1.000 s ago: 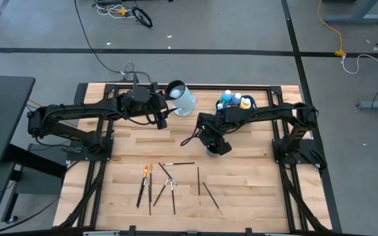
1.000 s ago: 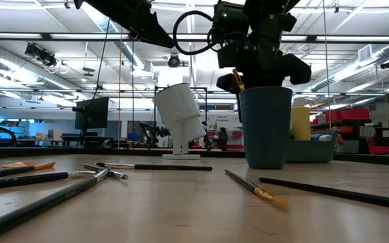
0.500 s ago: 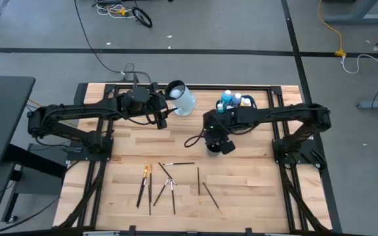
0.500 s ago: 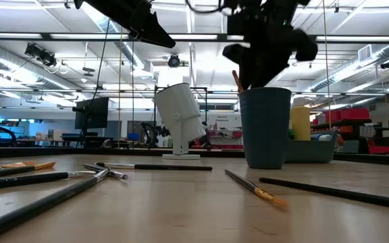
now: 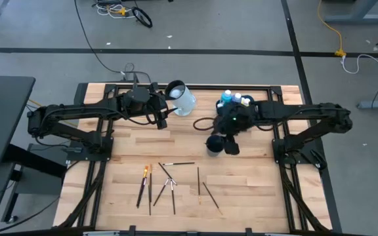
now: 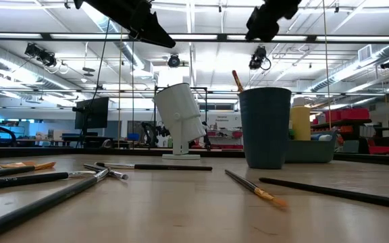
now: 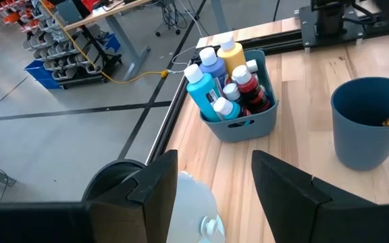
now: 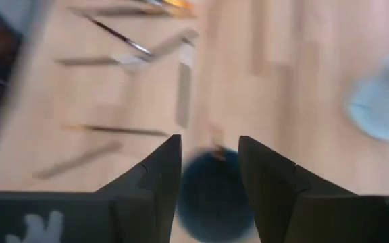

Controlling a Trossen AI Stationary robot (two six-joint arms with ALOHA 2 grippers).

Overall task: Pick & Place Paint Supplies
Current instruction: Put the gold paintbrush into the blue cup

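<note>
Several thin paintbrushes (image 5: 169,180) lie flat on the wooden table near its front edge. One more brush (image 6: 236,79) stands leaning inside the dark blue cup (image 5: 213,144), its tip above the rim. Small white-capped paint bottles (image 7: 225,81) stand upright in the teal tub (image 7: 245,125) at the back right. My right gripper (image 5: 224,139) hangs open high above the cup (image 8: 215,192), nothing between its fingers. My left gripper (image 7: 211,169) waits open above the white jug (image 5: 184,98) at the back.
The white jug (image 6: 181,118) stands tilted at the back middle, just below my left gripper (image 5: 163,117). Bare wood lies between the cup and the row of brushes (image 6: 255,189). Black frame rails run along the table's sides.
My right gripper has risen from the cup's mouth to well above it, drawing back toward the table's right edge and rolling as it went. The brush stays leaning in the cup.
</note>
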